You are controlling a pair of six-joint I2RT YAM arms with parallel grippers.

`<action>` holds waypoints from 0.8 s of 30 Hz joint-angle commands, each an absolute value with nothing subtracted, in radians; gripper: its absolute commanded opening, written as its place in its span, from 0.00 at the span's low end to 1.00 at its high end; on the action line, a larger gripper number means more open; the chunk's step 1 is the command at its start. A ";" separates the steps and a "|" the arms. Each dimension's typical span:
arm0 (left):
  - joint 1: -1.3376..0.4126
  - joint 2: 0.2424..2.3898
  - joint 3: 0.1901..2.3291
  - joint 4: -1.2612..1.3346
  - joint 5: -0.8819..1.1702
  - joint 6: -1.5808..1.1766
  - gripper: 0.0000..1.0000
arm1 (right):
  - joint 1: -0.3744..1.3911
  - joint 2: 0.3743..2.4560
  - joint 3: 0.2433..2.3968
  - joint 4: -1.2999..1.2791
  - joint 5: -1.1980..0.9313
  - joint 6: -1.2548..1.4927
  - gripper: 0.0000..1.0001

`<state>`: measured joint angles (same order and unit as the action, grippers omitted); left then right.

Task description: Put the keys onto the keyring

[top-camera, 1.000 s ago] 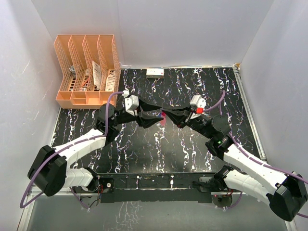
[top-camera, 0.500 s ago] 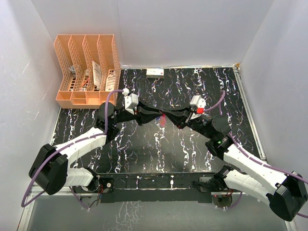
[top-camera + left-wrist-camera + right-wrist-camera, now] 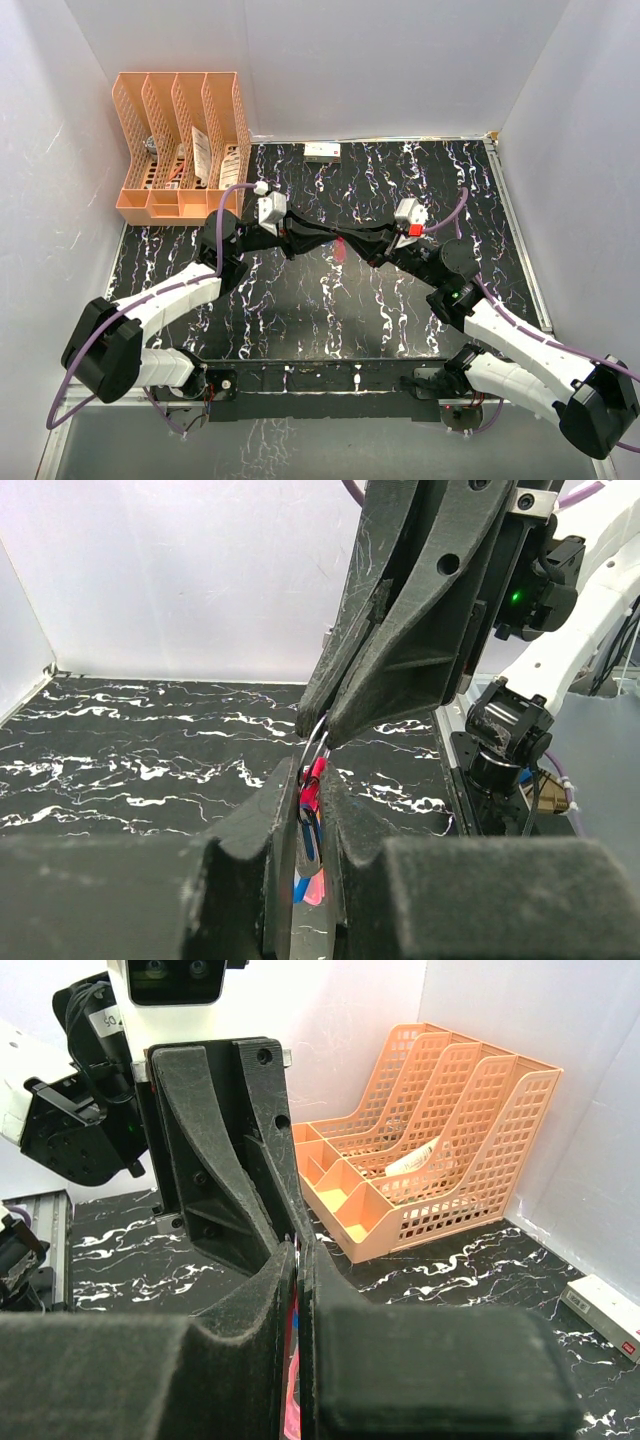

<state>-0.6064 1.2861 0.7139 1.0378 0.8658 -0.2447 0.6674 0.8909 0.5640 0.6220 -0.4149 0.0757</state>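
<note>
Above the counter (image 3: 150, 760), the right gripper (image 3: 320, 726) pinches the wire loop of the keyring (image 3: 312, 780); the left gripper (image 3: 305, 820) clamps narrow on its red strap — held steady for threading, I'd guess.

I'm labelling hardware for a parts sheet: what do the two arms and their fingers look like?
The left arm and right arm have white shells, black joints, purple cables. Fingers are black, scuffed wedges; the right wrist shows a red patch.

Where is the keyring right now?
Top view: the keyring is mid-table, between the left gripper and right gripper. Left wrist view: its red strap lies between the left fingers, its ring at the right fingertips.
</note>
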 commanded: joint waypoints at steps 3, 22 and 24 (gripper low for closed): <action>-0.597 1.284 0.794 1.004 0.890 -0.228 0.00 | 0.673 0.891 0.584 0.635 -0.416 0.056 0.02; -0.586 1.250 0.858 0.730 0.763 -0.145 0.00 | 0.673 0.883 0.618 0.544 -0.392 0.015 0.18; -0.586 1.245 0.880 0.677 0.755 -0.123 0.00 | 0.673 0.872 0.627 0.517 -0.386 0.002 0.21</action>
